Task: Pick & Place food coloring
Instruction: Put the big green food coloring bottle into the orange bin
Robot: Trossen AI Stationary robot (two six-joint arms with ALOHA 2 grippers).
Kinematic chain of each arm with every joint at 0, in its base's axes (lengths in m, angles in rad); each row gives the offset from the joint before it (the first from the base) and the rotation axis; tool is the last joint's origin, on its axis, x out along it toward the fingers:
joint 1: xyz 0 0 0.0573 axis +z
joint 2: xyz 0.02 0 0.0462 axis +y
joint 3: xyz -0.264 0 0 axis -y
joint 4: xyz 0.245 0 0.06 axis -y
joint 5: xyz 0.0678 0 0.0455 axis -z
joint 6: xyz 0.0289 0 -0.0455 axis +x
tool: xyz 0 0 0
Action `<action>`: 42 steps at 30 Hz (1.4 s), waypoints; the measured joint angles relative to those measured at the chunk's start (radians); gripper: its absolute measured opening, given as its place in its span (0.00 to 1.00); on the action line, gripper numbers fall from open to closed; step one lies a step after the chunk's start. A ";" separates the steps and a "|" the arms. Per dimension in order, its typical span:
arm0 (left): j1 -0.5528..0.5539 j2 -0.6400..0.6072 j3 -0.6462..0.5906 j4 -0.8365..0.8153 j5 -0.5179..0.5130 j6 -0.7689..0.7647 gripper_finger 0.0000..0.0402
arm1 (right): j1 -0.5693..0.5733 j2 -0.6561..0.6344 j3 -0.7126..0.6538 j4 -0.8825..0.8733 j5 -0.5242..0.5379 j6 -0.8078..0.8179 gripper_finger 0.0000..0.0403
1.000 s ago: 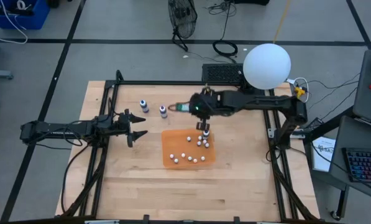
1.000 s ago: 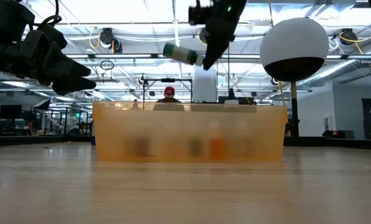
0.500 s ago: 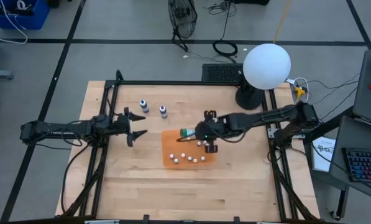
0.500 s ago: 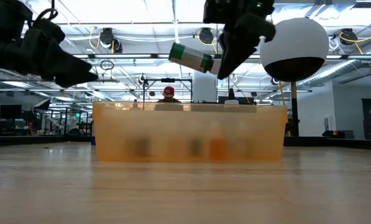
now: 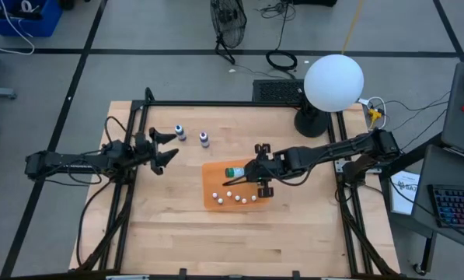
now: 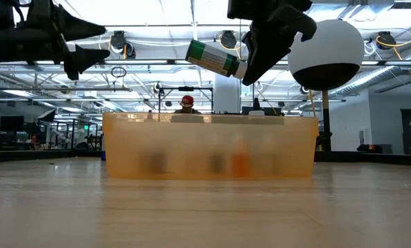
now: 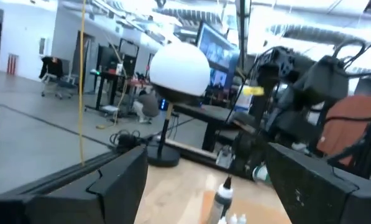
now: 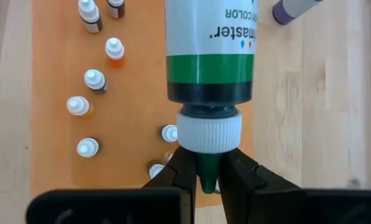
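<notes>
Two dark fingers (image 7: pixel 120 180) of the left tool (image 7: pixel 216 186) frame the scene, spread wide apart with nothing between them. Between them stands a small bottle (image 7: pixel 222 198) with a pale cap on the wooden bench (image 7: pixel 173 196), and an orange tray (image 7: pixel 211 204) lies just behind it. Farther off, a white globe lamp (image 7: pixel 179 70) rises on a thin pole. The other arm (image 7: pixel 297 87) hangs dark over the far side.

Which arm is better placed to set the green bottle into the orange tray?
Right: the right gripper already holds the green-labelled bottle over the orange tray.
</notes>
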 joint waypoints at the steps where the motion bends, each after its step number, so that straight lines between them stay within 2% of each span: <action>1: 0.000 0.000 0.000 0.009 -0.005 0.004 0.81 | 0.000 0.000 0.000 0.000 0.000 -0.002 0.08; 8: 0.000 0.000 0.000 -0.108 -0.070 0.010 0.81 | 0.000 0.000 0.000 0.001 0.000 -0.004 0.08; 13: -0.025 0.066 0.000 -0.087 -0.019 0.035 0.81 | 0.000 0.000 0.000 0.001 -0.001 -0.004 0.08; 16: -0.057 0.177 0.044 -0.077 -0.053 0.022 0.81 | 0.000 0.000 0.000 0.015 -0.001 -0.004 0.08; 19: -0.092 0.345 0.127 -0.089 -0.071 0.022 0.81 | -0.002 0.000 0.000 0.034 -0.001 -0.004 0.08; 24: -0.179 0.655 0.330 -0.091 -0.071 0.209 0.81 | -0.018 0.000 0.000 0.038 -0.001 0.019 0.08; 29: -0.251 0.881 0.529 -0.092 -0.071 0.376 0.81 | -0.022 0.000 0.000 0.036 -0.002 0.030 0.08; 36: -0.263 1.060 0.674 -0.114 -0.071 0.429 0.81 | -0.022 0.000 0.000 0.037 -0.002 0.029 0.08; 42: -0.232 1.114 0.716 -0.097 -0.071 0.425 0.81 | -0.022 0.000 0.000 0.037 -0.002 0.024 0.08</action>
